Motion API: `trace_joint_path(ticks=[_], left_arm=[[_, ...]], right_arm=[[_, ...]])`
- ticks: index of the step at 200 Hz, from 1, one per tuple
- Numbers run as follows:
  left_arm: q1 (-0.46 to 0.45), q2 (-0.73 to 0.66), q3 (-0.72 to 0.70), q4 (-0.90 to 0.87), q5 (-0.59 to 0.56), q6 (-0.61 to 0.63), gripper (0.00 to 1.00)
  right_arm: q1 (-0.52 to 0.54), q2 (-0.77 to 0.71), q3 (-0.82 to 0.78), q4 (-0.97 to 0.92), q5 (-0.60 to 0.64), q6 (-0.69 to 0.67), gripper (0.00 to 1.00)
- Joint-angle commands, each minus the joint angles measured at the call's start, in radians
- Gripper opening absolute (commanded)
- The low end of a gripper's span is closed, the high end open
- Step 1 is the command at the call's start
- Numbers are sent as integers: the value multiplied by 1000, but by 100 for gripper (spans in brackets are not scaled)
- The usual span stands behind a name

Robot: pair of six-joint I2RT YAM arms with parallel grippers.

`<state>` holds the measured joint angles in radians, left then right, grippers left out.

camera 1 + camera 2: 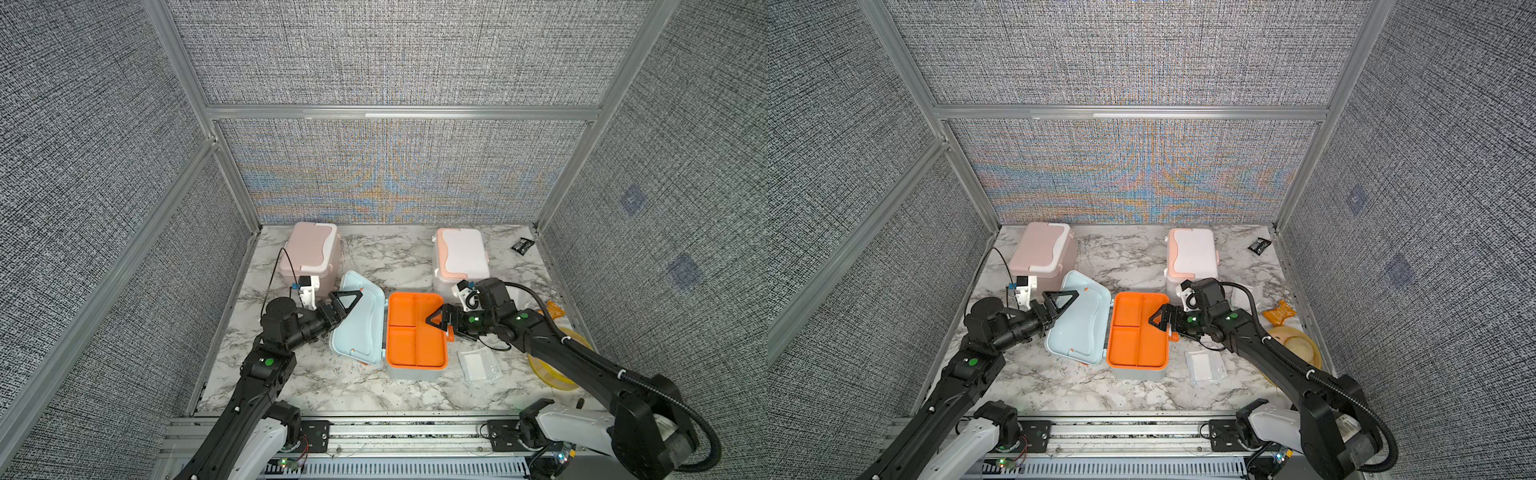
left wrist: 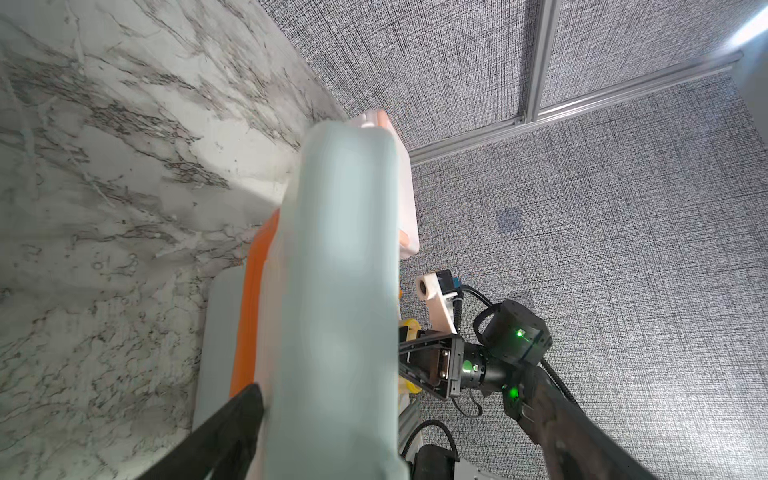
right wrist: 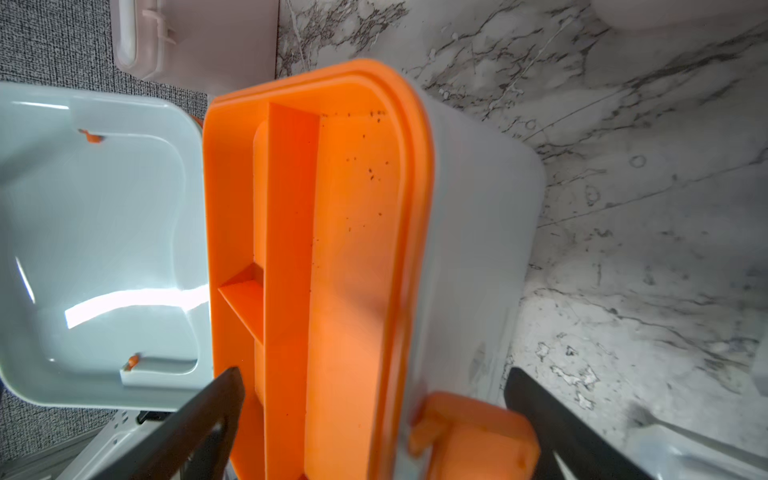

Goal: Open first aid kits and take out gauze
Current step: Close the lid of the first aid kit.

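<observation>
Blue kit (image 1: 415, 345) sitting open, long axis running front-to-back, lid (image 1: 361, 332) tilting leftward, left gripper (image 1: 351, 301) open at it, right gripper (image 1: 436, 324) gaping wide.

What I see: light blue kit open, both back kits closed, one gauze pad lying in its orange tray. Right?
No: the gauze pad lies on the table beside the light blue kit, not in the orange tray, as both top views show. The rest is right.

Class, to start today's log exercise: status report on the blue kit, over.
Left gripper open at blue lid, lid up. Right gripper open over orange tray rim. Tray empty, covers box. One gauze on table.
</observation>
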<state>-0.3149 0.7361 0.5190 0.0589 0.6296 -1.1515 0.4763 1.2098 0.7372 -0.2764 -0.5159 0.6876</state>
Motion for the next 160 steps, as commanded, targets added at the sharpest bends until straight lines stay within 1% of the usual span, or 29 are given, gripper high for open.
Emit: trace_joint_path(ticks=[1,45,83,120,136,160], left_arm=[[-23,14,23,76,55,-6,100],[-83,40,70,76,8,29,100],[-87,44,80,68,-22,68,100],[-98,65,108,64,-18,56,100],[-134,96,127,77,-23,56,100],[-216,148,151,101,-59,67,100]], right_arm=[[7,4,-2,100,-63,39,99],[8,9,-3,111,-50,50,99],[7,50,29,84,-50,42,99],[7,51,41,92,-58,45,99],[8,54,49,103,-71,49,99],[9,63,65,108,-79,53,99]])
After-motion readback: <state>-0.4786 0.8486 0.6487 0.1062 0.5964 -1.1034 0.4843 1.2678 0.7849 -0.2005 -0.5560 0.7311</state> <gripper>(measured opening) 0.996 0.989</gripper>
